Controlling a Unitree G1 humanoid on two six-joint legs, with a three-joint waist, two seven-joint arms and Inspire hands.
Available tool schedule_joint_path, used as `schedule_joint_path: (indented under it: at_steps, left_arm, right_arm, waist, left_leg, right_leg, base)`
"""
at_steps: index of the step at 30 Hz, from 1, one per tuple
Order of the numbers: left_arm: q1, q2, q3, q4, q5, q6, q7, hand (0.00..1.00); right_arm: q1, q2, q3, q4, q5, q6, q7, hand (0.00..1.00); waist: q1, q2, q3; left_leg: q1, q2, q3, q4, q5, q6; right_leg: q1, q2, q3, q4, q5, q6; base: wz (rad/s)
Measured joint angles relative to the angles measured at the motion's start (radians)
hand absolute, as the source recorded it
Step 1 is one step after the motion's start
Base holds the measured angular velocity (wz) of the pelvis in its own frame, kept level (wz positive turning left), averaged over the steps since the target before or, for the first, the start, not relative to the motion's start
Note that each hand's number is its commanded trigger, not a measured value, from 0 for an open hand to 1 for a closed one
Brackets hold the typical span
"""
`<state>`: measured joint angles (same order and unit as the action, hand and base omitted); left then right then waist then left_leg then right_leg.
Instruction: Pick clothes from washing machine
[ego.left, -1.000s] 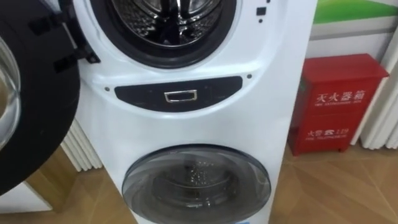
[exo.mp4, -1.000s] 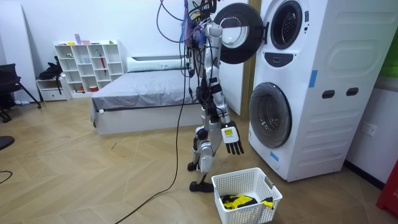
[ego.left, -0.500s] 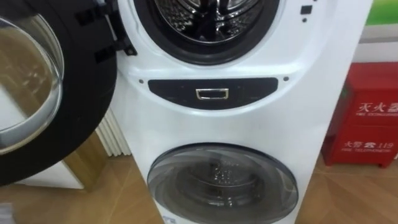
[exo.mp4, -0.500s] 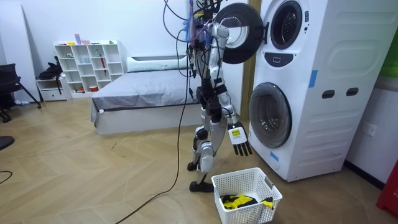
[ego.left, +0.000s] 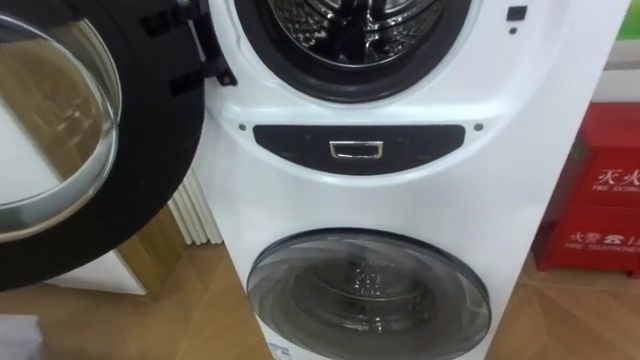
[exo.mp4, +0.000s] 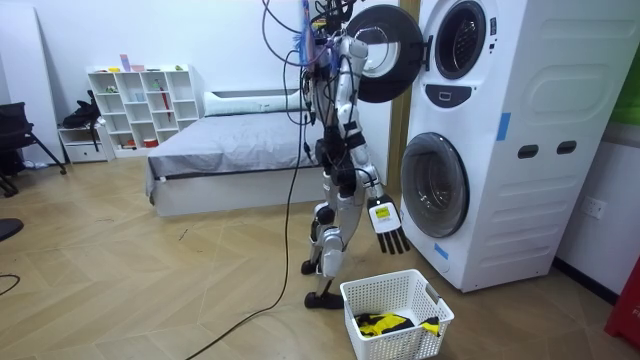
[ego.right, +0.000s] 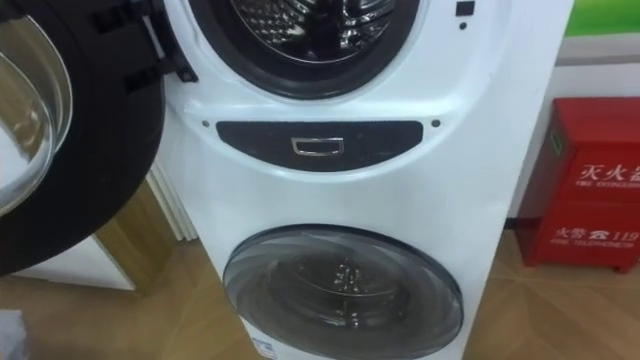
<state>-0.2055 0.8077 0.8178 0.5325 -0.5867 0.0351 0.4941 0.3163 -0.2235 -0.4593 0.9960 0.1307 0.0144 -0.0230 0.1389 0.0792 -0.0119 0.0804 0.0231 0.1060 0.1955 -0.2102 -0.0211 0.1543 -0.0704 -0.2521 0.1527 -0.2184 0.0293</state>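
The upper washing machine's drum (ego.left: 352, 28) stands open in front of me, and the part that shows is bare metal. Its round black door (ego.left: 70, 140) is swung out to my left. In the room view I stand facing the stacked machines (exo.mp4: 480, 140), a step from them. Yellow and black clothes (exo.mp4: 385, 323) lie in the white basket (exo.mp4: 396, 288) on the floor by my feet. My right hand (exo.mp4: 386, 226) hangs low beside my hip, fingers straight, holding nothing.
The lower machine's round door (ego.left: 368, 295) is shut. A red cabinet (ego.left: 600, 190) stands on the floor to the right of the machines, and a white radiator (ego.left: 195, 215) is behind the open door. A bed (exo.mp4: 230, 150) and a white shelf (exo.mp4: 140, 105) are behind me.
The eye view has shifted, so the machines now sit further right in the picture. In the room view my right hand has swung slightly toward the machines.
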Motion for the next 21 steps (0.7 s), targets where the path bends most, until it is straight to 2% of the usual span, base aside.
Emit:
schedule_joint_path:
  at_steps: [4,6,8,10,13,21]
  left_arm:
    - [-0.007,0.016,-0.017,0.034,0.01,0.002,0.005,0.0]
    - [-0.014,0.029,-0.017,0.072,0.009,0.005,0.002,0.0]
    - [-0.048,0.046,-0.014,0.125,0.01,0.01,-0.008,0.0]
    - [-0.081,0.078,-0.012,0.213,0.011,0.013,-0.03,0.0]
    - [-0.089,0.117,-0.009,0.282,0.011,0.03,-0.059,0.0]
    - [-0.108,0.128,-0.019,0.364,0.011,0.031,-0.114,0.0]
  right_arm:
    - [0.0,-0.003,-0.001,-0.011,-0.02,0.0,0.0,0.0]
    - [0.005,-0.005,-0.021,-0.018,-0.022,0.0,0.001,0.0]
    - [0.027,-0.007,-0.04,-0.026,-0.037,0.0,0.003,0.0]
    - [0.047,-0.008,-0.055,-0.028,-0.073,0.001,0.005,0.0]
    - [0.064,-0.007,-0.064,-0.028,-0.091,0.002,0.005,0.0]
    - [0.058,-0.008,-0.08,-0.028,-0.093,-0.002,0.002,0.0]
  waist:
    - [-0.023,-0.002,-0.0001]
    - [-0.023,0.0,-0.0007]
    - [-0.016,-0.001,-0.0011]
    - [0.001,-0.002,-0.0024]
    - [0.001,-0.008,-0.0054]
    - [0.006,-0.007,-0.0048]
  left_leg:
    - [0.002,0.0,0.001,0.001,0.0,0.0]
    - [0.005,0.001,0.006,-0.001,0.0,0.0]
    - [0.01,0.001,0.012,-0.009,0.0,0.0]
    - [0.006,0.002,0.022,-0.015,0.0,0.0]
    - [-0.003,0.002,0.024,-0.015,-0.001,0.001]
    - [0.001,0.0,0.024,-0.009,-0.001,0.002]
  right_leg:
    - [0.002,0.0,0.002,0.003,0.0,0.0]
    - [0.001,0.0,0.007,0.002,0.0,0.0]
    - [0.0,0.0,0.009,0.002,0.0,0.0]
    - [-0.011,0.002,0.017,0.004,0.0,-0.001]
    - [-0.011,0.001,0.017,0.007,0.0,0.0]
    - [-0.013,-0.002,0.029,0.017,0.0,0.0]
  base:
    - [0.0]
    - [-0.06]
    - [-0.08]
    - [-0.12]
    - [-0.02]
    - [0.0]
